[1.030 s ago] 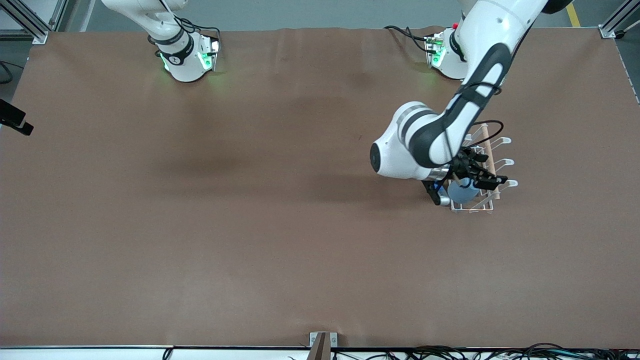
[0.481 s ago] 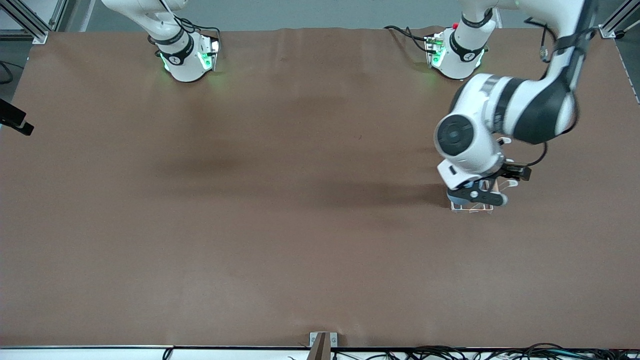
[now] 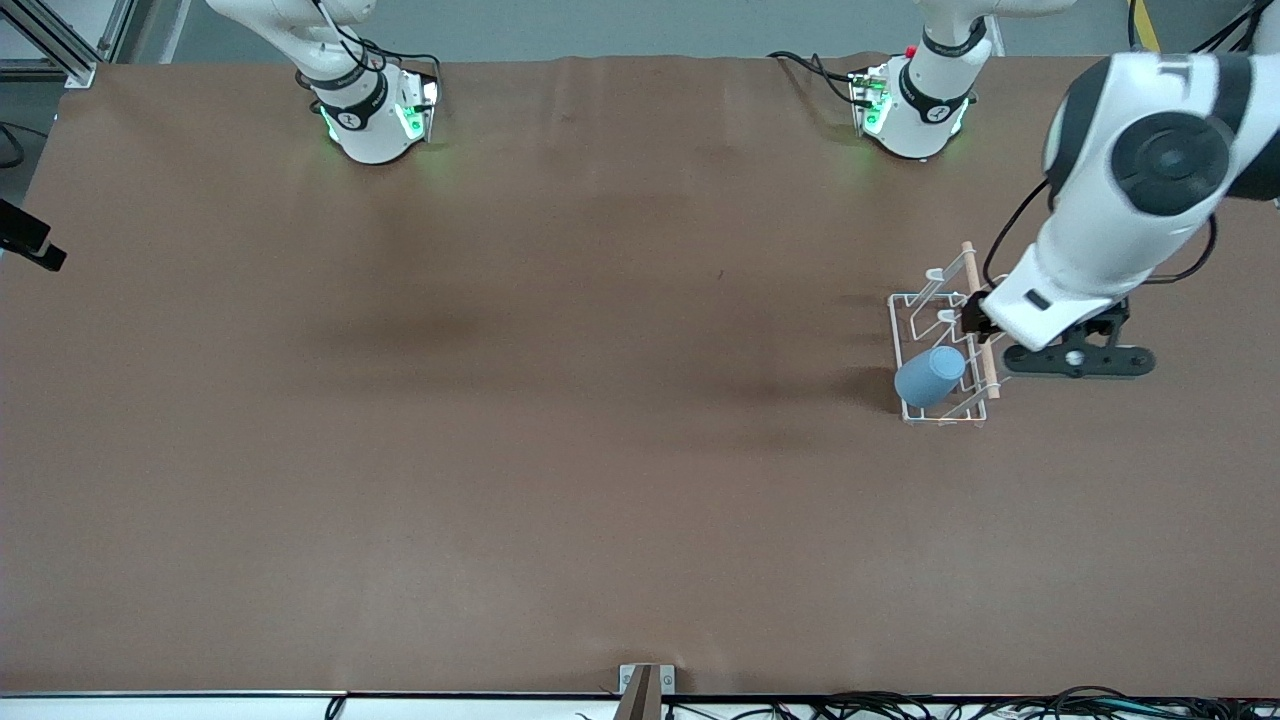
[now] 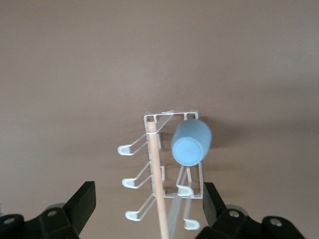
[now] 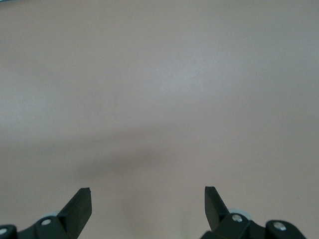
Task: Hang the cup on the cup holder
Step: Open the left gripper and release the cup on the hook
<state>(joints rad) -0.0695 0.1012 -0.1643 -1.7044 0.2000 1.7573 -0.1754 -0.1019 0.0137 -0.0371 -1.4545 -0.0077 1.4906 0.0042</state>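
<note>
The light-blue cup hangs mouth-down and tilted on a prong of the white wire cup holder, at the end of the rack nearest the front camera. A wooden rod runs along the rack's top. My left gripper is open and empty, raised in the air over the table beside the rack, toward the left arm's end. In the left wrist view the cup, the cup holder and my left gripper all show. My right gripper is open and empty over bare table; it waits.
The brown table carries only the rack. The right arm's base and the left arm's base stand at the table's top edge. A metal bracket sits at the front edge. A black device is at the right arm's end.
My left gripper has let go of the cup, risen off the rack and swung toward the left arm's end. The cup stays hanging on the prong.
</note>
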